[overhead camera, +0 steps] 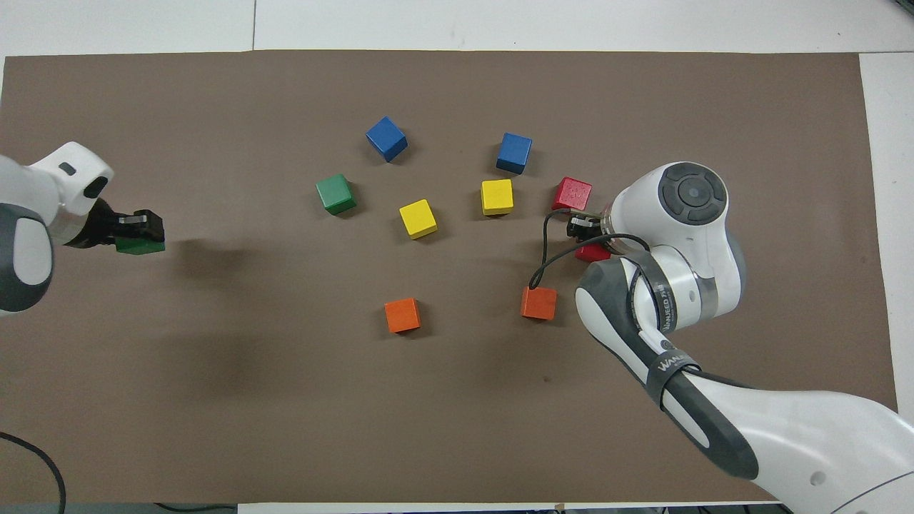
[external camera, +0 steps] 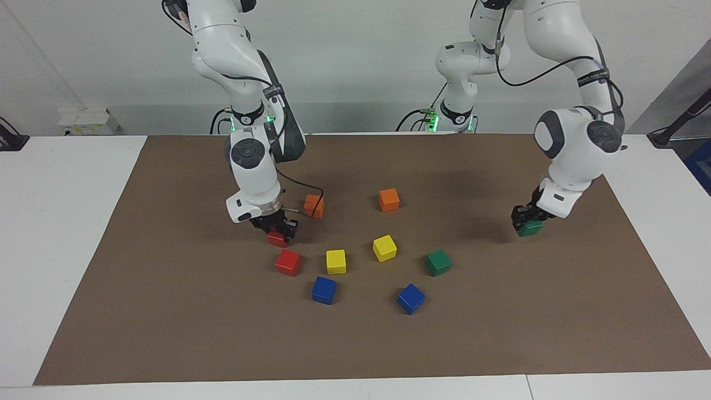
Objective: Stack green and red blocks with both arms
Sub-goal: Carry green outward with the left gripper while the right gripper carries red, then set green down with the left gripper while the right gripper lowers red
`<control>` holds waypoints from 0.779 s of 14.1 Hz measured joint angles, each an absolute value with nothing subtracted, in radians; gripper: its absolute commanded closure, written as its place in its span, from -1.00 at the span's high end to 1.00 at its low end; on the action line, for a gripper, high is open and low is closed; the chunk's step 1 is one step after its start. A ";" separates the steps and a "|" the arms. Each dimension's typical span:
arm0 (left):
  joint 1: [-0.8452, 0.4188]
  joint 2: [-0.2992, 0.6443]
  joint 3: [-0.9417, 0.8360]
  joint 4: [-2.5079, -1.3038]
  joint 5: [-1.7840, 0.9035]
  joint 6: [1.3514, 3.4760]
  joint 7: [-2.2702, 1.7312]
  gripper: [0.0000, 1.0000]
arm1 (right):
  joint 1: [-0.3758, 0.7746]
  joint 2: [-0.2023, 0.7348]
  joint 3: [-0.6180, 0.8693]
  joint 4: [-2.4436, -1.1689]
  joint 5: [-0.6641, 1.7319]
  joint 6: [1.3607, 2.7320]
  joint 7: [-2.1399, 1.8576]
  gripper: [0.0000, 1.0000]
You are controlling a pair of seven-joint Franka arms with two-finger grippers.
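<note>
My left gripper (external camera: 526,222) is shut on a dark green block (external camera: 531,229) and holds it a little above the mat, toward the left arm's end of the table; in the overhead view the same gripper (overhead camera: 139,230) and green block (overhead camera: 141,247) show. The other green block (external camera: 438,262) rests on the mat. My right gripper (external camera: 278,230) is down at the mat, shut on a red block (external camera: 276,240) that still sits there, mostly hidden under the wrist in the overhead view (overhead camera: 591,253). A second red block (external camera: 288,262) lies just farther from the robots.
On the brown mat (external camera: 166,311) lie two yellow blocks (external camera: 335,261) (external camera: 384,248), two blue blocks (external camera: 323,289) (external camera: 410,298) farther out, and two orange blocks (external camera: 314,205) (external camera: 389,199) nearer the robots. A black cable hangs by the right wrist.
</note>
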State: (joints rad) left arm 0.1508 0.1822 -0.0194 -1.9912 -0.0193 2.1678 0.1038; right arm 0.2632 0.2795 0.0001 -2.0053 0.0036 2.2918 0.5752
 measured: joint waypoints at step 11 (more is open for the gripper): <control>0.281 0.283 -0.038 -2.037 -0.019 2.347 0.339 -1.00 | -0.072 0.314 -0.010 -1.860 0.004 2.252 -0.135 -1.00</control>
